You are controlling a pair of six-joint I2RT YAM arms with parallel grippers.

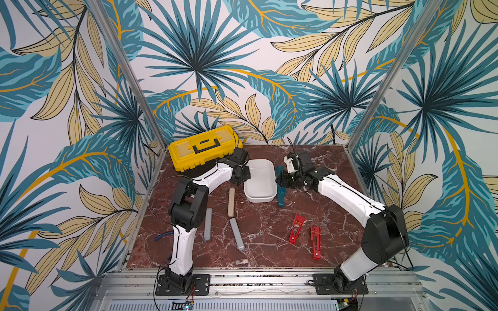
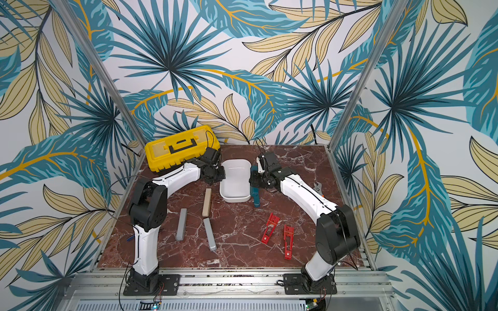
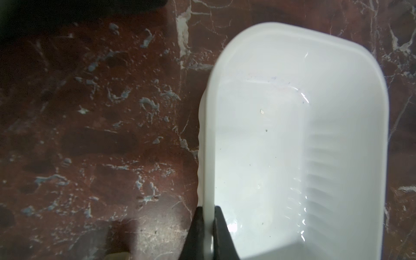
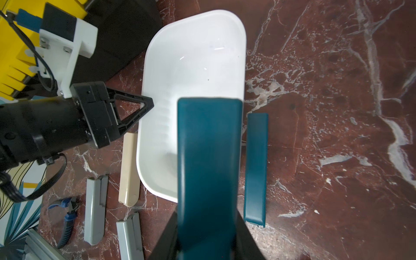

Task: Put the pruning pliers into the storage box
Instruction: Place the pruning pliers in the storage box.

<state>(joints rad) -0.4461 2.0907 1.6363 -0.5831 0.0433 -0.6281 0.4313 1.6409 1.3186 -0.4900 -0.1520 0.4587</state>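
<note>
At the back of the red marble table (image 1: 269, 250), between the two arms, sits one white storage box (image 1: 259, 198). The left gripper (image 3: 209, 227) is pinched tight on the box's long rim, with one finger inside and one outside. The right gripper (image 4: 208, 244) is clamped on the held teal piece (image 4: 207, 157), which hangs by the opposite rim (I can't tell whether it touches). I count seven pruning pliers pieces, all outside the box. Besides the held one, the second teal piece (image 1: 281, 198) lies flat just beside the box. The beige piece (image 1: 231, 202) lies on the box's other side. The grey piece (image 1: 207, 225) and the other grey piece (image 1: 237, 234) lie nearer the front. The red piece (image 1: 296, 229) and the other red piece (image 1: 315, 243) lie side by side. One yellow toolbox (image 1: 202, 149) stands behind the left arm.
</note>
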